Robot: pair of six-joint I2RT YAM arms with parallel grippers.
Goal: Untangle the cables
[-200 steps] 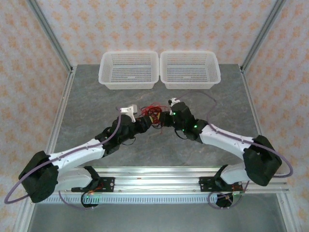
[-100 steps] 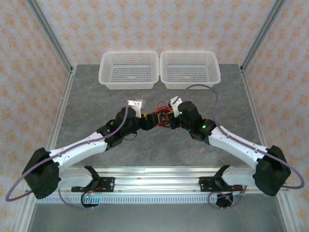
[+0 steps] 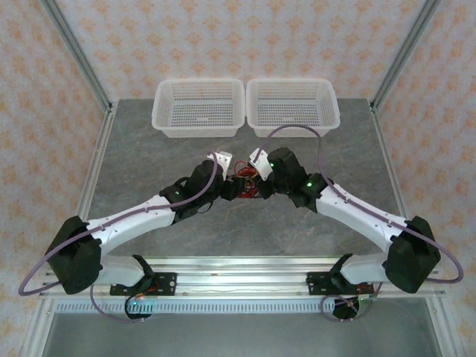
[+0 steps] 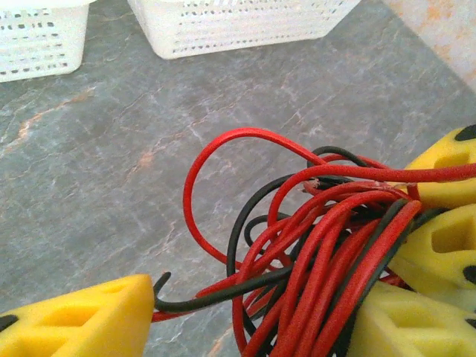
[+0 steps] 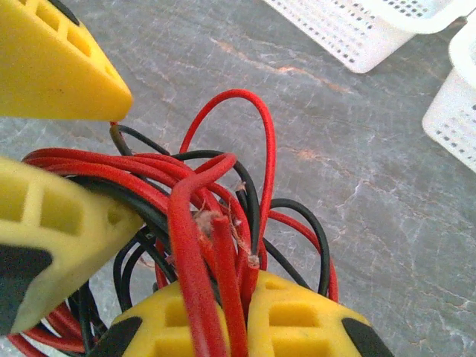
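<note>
The cables (image 3: 246,181) are a tangled knot of thin red and black wires at mid-table, between the two grippers. My right gripper (image 5: 249,312) is shut on a few red strands, whose frayed ends stick up out of its yellow fingers (image 5: 316,320). My left gripper (image 4: 245,323) is open; the red and black bundle (image 4: 327,245) runs between its yellow fingers. The bundle lies against the right-hand finger (image 4: 405,323). A black wire end touches the left-hand finger (image 4: 82,320). From above, the left gripper (image 3: 232,190) and the right gripper (image 3: 258,183) meet at the tangle.
Two white mesh baskets (image 3: 198,108) (image 3: 292,106) stand side by side at the back of the grey stone-look table (image 3: 149,156). Metal frame posts (image 3: 82,56) rise at the back corners. A rail (image 3: 238,277) runs along the near edge.
Both wrists have turned nearly in place at the tangle. The left gripper's jaws have opened wider. The right gripper stays shut on the red strands.
</note>
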